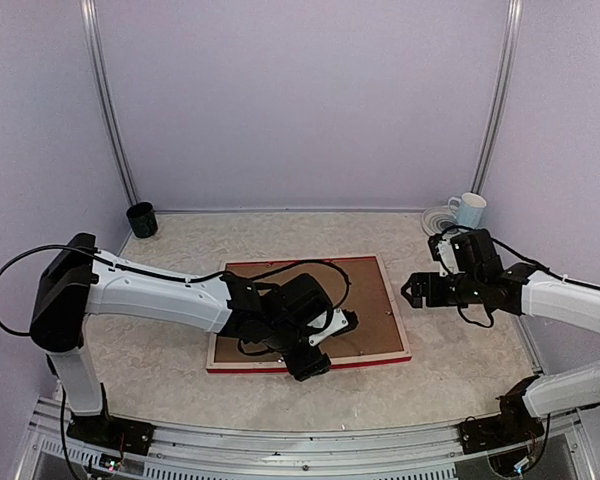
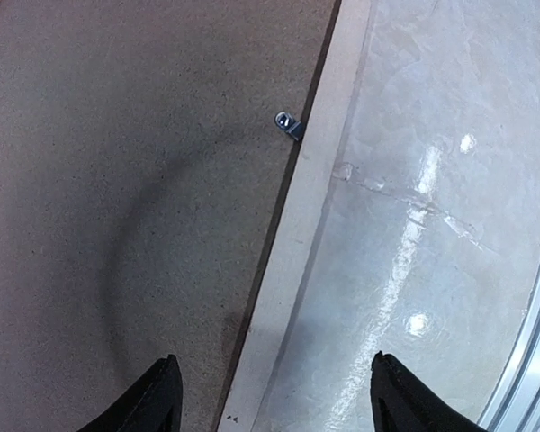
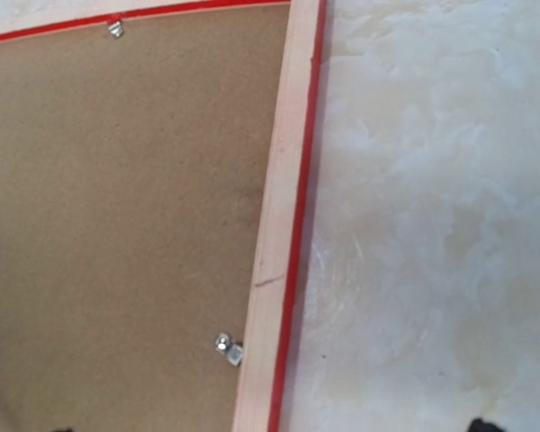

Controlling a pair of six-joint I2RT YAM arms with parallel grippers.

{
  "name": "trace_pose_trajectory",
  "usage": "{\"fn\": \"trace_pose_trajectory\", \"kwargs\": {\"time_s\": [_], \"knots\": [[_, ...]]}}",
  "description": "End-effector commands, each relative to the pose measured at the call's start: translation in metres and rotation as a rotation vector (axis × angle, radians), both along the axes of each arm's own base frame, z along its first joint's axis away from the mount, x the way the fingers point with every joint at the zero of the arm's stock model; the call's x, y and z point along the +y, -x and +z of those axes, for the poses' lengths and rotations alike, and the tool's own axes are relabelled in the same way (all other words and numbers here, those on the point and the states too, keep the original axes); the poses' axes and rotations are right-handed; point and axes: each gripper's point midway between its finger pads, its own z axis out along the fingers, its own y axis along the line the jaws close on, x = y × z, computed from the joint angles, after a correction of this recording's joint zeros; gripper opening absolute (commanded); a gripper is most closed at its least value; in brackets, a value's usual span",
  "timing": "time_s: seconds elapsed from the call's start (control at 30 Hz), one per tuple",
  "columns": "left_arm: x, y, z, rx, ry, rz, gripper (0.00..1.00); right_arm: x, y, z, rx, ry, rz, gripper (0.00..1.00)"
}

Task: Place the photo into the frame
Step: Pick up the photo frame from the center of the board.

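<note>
1. The frame (image 1: 396, 315) is laid face down near the middle of the table (image 1: 460, 350), its pale wood back turned up and its red edges showing round the outside.
2. The opening of the frame is covered by a brown backing board (image 1: 365, 300); small metal clips (image 2: 289, 124) are seen along the inner edge of the wood rail.
3. The photo cannot be made out in any view.
4. The left gripper (image 2: 274, 382) is held over the near edge of the frame. Its fingers (image 2: 162, 391) are spread apart with nothing gripped: one is placed over the backing board and the other over the table, with the wood rail between them. Whether the surface is touched cannot be told.
5. The right gripper (image 1: 412, 291) is held just beside the right edge of the frame, apart from it. Its tips are barely caught at the bottom of the wrist view, set wide, and nothing is held.
6. A dark cup (image 1: 141, 219) is stood at the far left corner, and a white mug (image 1: 470, 209) at the far right.
</note>
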Motion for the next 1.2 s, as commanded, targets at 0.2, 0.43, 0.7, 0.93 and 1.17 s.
{"fn": "trace_pose_trajectory", "kwargs": {"time_s": [0.2,0.43,0.7,0.93,1.17], "knots": [[0.0,0.0,-0.031,-0.009,-0.063,-0.082,0.59,0.001,0.013,0.003,0.041,-0.053,0.006,0.94],[0.003,-0.009,-0.04,-0.008,-0.092,-0.082,0.47,0.006,0.013,0.002,0.051,-0.06,0.03,0.94],[0.004,-0.01,-0.052,-0.003,-0.118,-0.088,0.36,0.009,0.013,-0.001,0.059,-0.054,0.054,0.94],[0.003,-0.01,-0.056,0.004,-0.126,-0.096,0.17,0.017,0.013,-0.008,0.083,-0.066,0.093,0.94],[0.0,-0.015,-0.04,-0.021,-0.113,-0.096,0.0,0.021,0.012,-0.007,0.095,-0.097,0.122,0.94]]}}
